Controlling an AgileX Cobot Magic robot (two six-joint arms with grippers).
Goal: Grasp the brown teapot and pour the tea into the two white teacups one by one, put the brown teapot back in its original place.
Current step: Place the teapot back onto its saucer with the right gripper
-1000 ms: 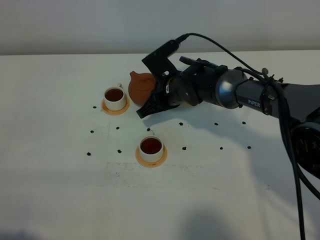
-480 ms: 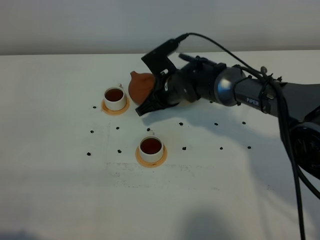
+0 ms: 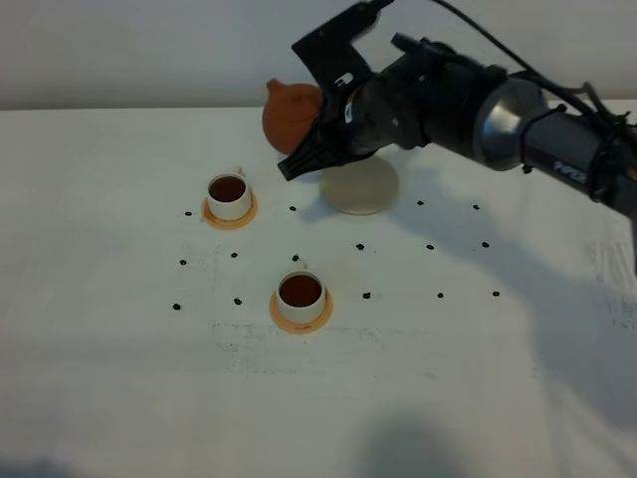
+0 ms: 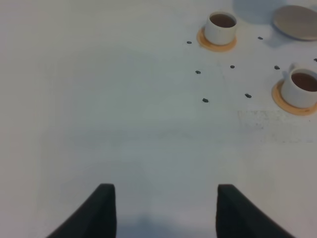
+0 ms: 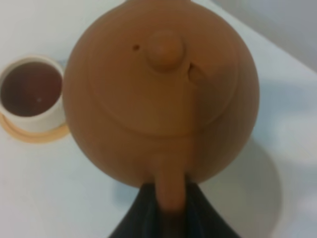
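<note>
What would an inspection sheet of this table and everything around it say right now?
Surface: white table, small dark dots scattered on it.
Teapot: lifted off the table, handle in right gripper.
Cups: far cup and near cup both hold dark tea, each on a saucer.
Coaster: bare.
Clutter: nothing seen.
Grippers: right shut on teapot handle; left gripper holds nothing.
Cables: black cable along right arm.
Surroundings: plain pale wall.
</note>
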